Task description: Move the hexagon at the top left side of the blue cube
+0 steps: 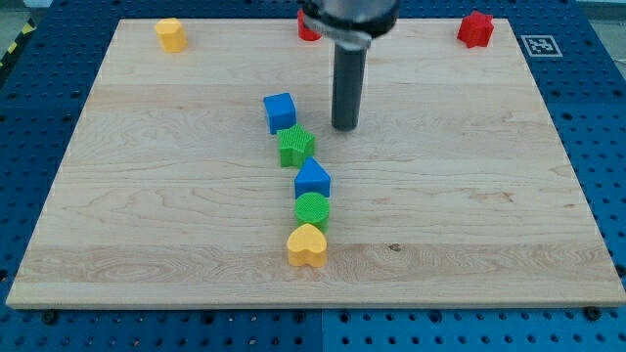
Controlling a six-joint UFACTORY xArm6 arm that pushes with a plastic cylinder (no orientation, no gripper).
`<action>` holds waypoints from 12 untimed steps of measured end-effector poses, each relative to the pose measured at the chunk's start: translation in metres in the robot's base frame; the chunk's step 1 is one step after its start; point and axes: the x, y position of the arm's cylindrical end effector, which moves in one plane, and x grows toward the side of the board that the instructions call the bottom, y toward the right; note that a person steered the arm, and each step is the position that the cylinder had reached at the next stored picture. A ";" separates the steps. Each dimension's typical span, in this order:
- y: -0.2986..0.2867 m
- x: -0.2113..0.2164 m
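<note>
Camera view: my tip (344, 128) rests on the wooden board (147, 215) just to the view's right of the blue cube (280, 111), touching no block.

The rod has no jaws to spread or close; it ends bare and presses on nothing. I judge the hexagon to be the yellow block (171, 34) near the board's top-left corner, well apart from the cube, though its shape is hard to make out. A partly hidden red block (307, 26) sits behind the rod and another red block (476, 28) lies at the top right. Below the cube run a green star-like block (295, 146), a blue house-shaped block (312, 179), a green round block (313, 209) and a yellow heart (307, 245). To do this well, I would circle to the yellow block's far upper-left side, then push it steadily down and right, stopping before it nudges the cube.
</note>
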 end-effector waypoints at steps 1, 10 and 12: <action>-0.002 -0.050; -0.254 -0.155; -0.244 -0.173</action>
